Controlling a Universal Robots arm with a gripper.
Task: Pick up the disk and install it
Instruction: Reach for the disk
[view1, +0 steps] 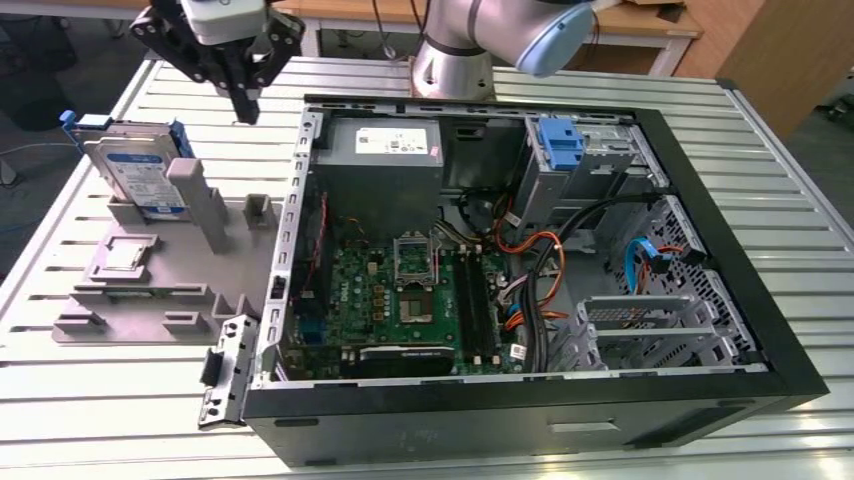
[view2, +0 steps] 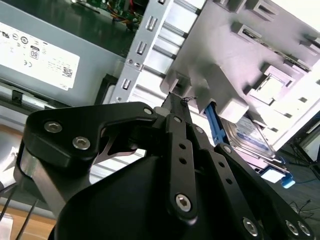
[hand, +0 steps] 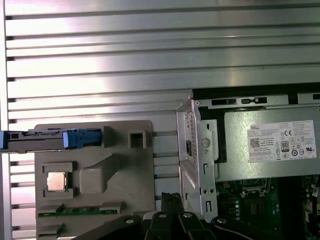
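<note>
The disk stands on edge in a grey plastic holder on the table, at the exterior view's left. It is silver-grey with a white and blue label and a blue carrier around it. In the first wrist view the disk shows edge-on, and in the second wrist view the disk lies past the fingertips. My gripper hangs above the table between the disk and the case, to the exterior view's right of the disk and clear of it. Its black fingers are shut together with nothing between them.
An open computer case lies on the slatted metal table. Inside are a grey power supply, a motherboard, cables, and a blue bracket at the drive bay. The holder also carries a chip and a memory stick.
</note>
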